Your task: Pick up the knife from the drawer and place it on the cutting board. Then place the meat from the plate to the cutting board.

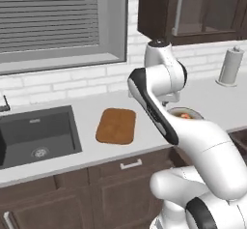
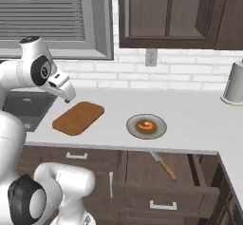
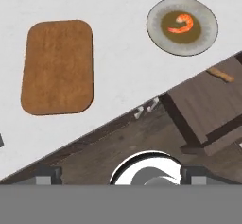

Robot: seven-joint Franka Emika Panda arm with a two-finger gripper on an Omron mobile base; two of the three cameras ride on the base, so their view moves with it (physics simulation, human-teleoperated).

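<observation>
Knife (image 2: 163,164) in open drawer (image 2: 190,179) | meat (image 2: 145,125) on plate (image 2: 160,128) | tool (image 3: 121,176) spread wide (empty)

A dark sink (image 1: 38,134) is sunk into the white table (image 2: 190,115), well left of the jaws; a paper towel roll (image 1: 230,66) stands upright far right, under dark wall cabinets (image 2: 175,15)

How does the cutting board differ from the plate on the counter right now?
The cutting board is a rounded rectangle of reddish-brown wood; the plate is round and grey-beige with a darker centre. The cutting board is larger than the plate. The cutting board is bare, while the plate holds the small orange-red meat. Both lie flat on the white counter, apart from each other.
</observation>
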